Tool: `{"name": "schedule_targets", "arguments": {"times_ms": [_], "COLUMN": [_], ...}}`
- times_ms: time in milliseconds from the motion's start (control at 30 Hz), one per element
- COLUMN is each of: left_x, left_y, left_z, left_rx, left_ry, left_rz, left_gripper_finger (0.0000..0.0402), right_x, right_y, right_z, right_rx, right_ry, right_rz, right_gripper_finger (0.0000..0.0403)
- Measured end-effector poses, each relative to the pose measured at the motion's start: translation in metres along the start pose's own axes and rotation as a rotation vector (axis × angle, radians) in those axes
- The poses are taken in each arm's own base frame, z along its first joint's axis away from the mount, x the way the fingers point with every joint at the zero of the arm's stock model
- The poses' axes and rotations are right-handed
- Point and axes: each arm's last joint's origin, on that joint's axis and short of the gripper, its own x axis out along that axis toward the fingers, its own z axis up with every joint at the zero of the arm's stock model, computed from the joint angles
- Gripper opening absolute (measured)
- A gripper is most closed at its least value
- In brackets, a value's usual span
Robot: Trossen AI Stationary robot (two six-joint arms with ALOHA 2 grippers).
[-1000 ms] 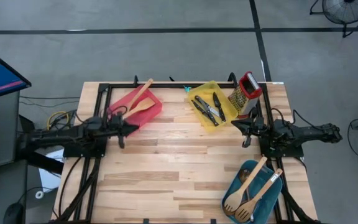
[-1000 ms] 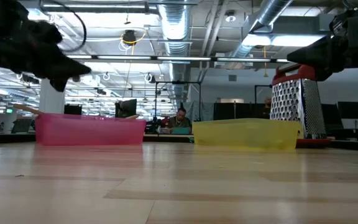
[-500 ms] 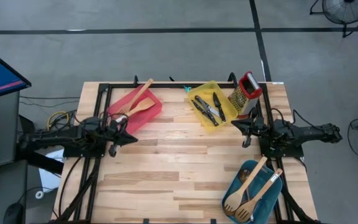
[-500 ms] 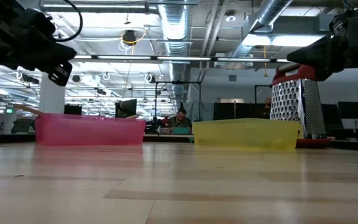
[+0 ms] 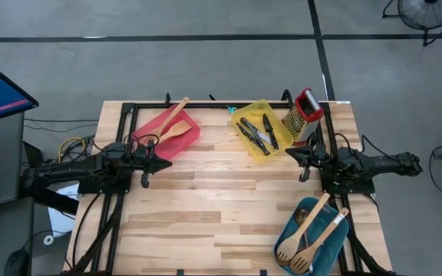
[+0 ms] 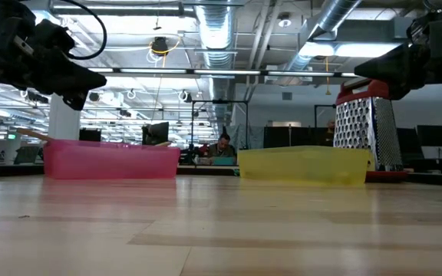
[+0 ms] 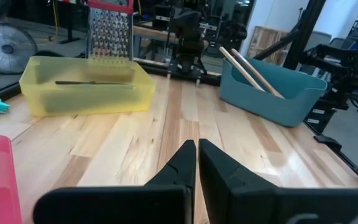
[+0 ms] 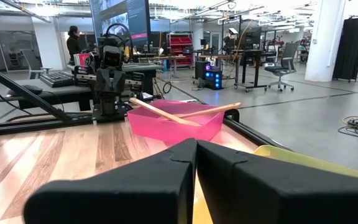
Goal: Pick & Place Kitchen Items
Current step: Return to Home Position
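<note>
looking at the homing step here, pretty sure, with the sorting seemingly wrapped up. can see the left end effector (image 5: 146, 161) over the counter (image 5: 221, 203) just beside the red tray (image 6: 110, 161), clenched tight on nothing going by the left wrist view. same deal for the right end effector (image 5: 304, 159), parked near the grater (image 5: 303, 113) and the yellow tray (image 6: 305, 166), pinched closed and empty too.

reckon the next move only calls for tucking both arms into rest without clipping a tray or knocking the grater, so no grasp to line up. worth watching the left one, hard up beside that red tray wall.

as for the bins: got wooden spatulas (image 5: 173, 126) in the red tray, with handles poking out over the rim. maybe something dark in there as well, too small to tell. got black-handled knives (image 5: 261, 132) lying flat in the yellow tray. got wooden slotted spoons (image 5: 309, 238) in the teal tray (image 7: 278, 102) over on the right arm's side, well apart from the other two trays, with handles leaning out past the wall. can't spot any utensil loose on the counter, so calling the kitchen items all binned.
</note>
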Motion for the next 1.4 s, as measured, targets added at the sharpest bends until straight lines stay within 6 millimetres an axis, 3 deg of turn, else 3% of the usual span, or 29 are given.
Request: {"name": "schedule_targets", "arguments": {"times_ms": [500,933,1400], "left_x": [0.000,-0.012,-0.011], "left_y": [0.000,-0.005,-0.006], "left_z": [0.002,0.018,0.018], "left_rx": [0.001,0.036,0.036], "left_ry": [-0.023,-0.222,-0.223], "left_rz": [-0.005,-0.037,-0.045], "left_gripper_finger": [0.0006,0.0008,0.0008], "right_x": [0.000,0.000,0.000], "right_y": [0.000,0.000,0.000], "right_z": [0.000,0.000,0.000], "right_rx": [0.000,0.000,0.000], "right_ry": [0.000,0.000,0.001], "right_rz": [0.000,0.001,0.001], "right_gripper_finger": [0.0020,0.0022,0.0020]}}
